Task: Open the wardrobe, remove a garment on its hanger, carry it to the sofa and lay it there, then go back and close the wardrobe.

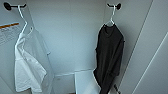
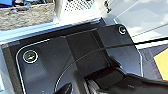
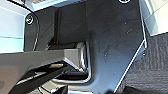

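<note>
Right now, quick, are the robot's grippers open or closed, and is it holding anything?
Left gripper: open, holding nothing.
Right gripper: open and empty too.
The black garment hangs on its hanger in the wardrobe.

gap: between white shirt (image 1: 28, 65) and garment (image 1: 109, 55) | flanks: wardrobe (image 1: 72, 37) walls
</note>
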